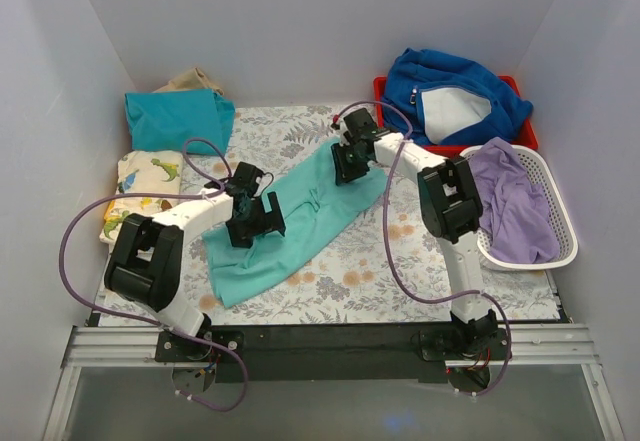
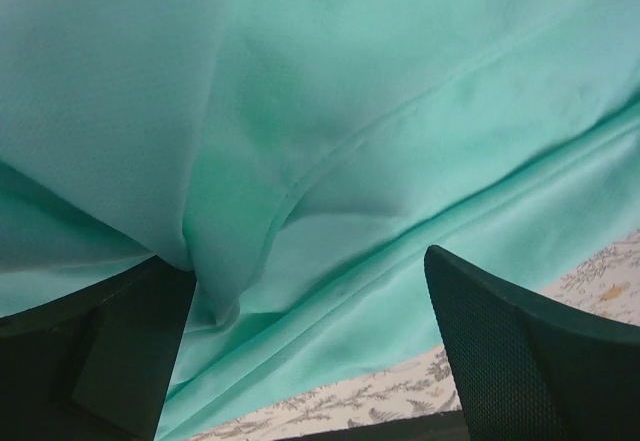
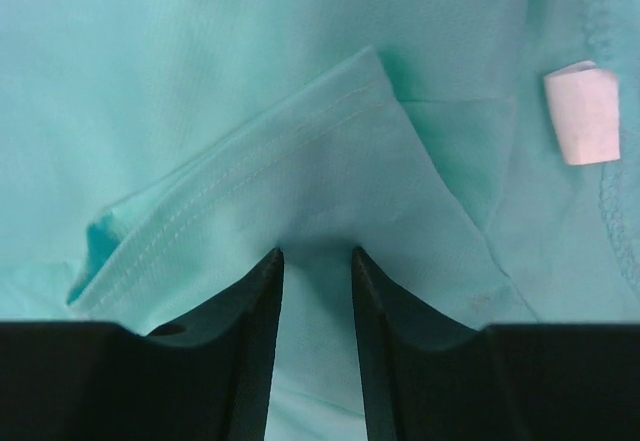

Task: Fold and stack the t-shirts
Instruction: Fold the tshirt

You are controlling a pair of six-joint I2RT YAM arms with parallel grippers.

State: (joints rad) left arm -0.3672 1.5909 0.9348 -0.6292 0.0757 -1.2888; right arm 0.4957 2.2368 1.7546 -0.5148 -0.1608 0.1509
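Note:
The mint-turquoise t-shirt (image 1: 300, 216) lies stretched out diagonally across the floral table cover. My left gripper (image 1: 255, 219) sits over its lower left part; in the left wrist view (image 2: 310, 266) the jaws stand wide apart, with the shirt (image 2: 400, 111) filling the view and a fold draped by the left finger. My right gripper (image 1: 350, 161) is at the shirt's upper right end. In the right wrist view (image 3: 315, 256) its fingers stand part open over a fold of the shirt (image 3: 300, 151) near a stitched hem and a white label (image 3: 582, 113). The darker teal folded tee (image 1: 175, 119) and the dinosaur-print tee (image 1: 140, 186) lie at the far left.
A royal-blue fleece jacket (image 1: 450, 96) fills a red bin (image 1: 382, 87) at the back right. A white basket (image 1: 565, 231) on the right holds a purple garment (image 1: 515, 201). White walls close in the sides and back.

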